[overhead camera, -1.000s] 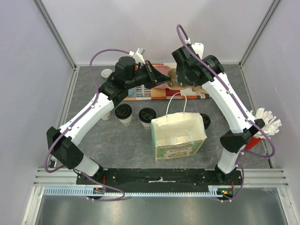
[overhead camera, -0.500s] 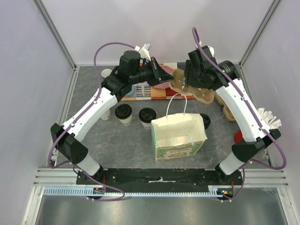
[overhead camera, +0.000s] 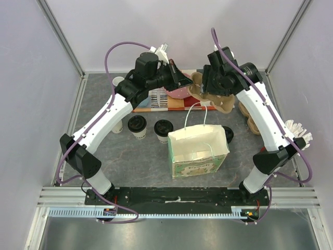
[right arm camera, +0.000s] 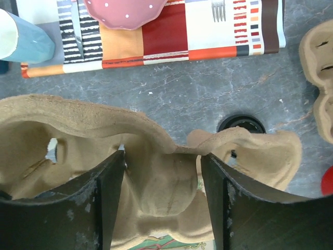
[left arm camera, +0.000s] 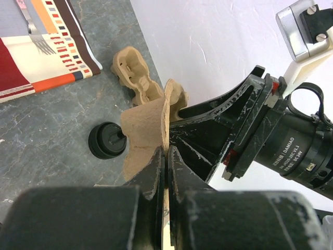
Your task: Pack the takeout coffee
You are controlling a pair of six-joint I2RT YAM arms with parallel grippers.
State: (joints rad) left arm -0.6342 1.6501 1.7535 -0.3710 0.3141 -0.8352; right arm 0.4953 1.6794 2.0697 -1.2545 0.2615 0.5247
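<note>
Two takeout coffee cups (overhead camera: pixel 137 125) (overhead camera: pixel 163 129), each capped with a black lid, stand left of the open paper bag (overhead camera: pixel 197 151). A brown pulp cup carrier (overhead camera: pixel 204 97) hangs above the table's back, held between both arms. My left gripper (overhead camera: pixel 183 82) (left arm camera: pixel 166 151) is shut on the carrier's (left arm camera: pixel 148 120) thin edge. My right gripper (overhead camera: pixel 214 94) (right arm camera: pixel 164 172) clamps the central hump of the carrier (right arm camera: pixel 156 166), one finger on each side. A loose black lid (overhead camera: pixel 227 134) (right arm camera: pixel 241 124) (left arm camera: pixel 106 140) lies on the table right of the bag.
A striped placemat (overhead camera: pixel 166 101) (right arm camera: pixel 208 26) with a pink bowl (overhead camera: pixel 179 92) (right arm camera: pixel 125 8) lies at the back. A light blue mug (right arm camera: pixel 23 39) stands beside the bowl. Another pulp carrier (overhead camera: pixel 251 119) (left arm camera: pixel 135 73) (right arm camera: pixel 320 78) rests at the right. A small white cup (overhead camera: pixel 118 82) stands back left.
Both grippers have kept the pulp carrier in about the same place. The right arm has swung its elbow outward to the right. The left arm has reached further right.
</note>
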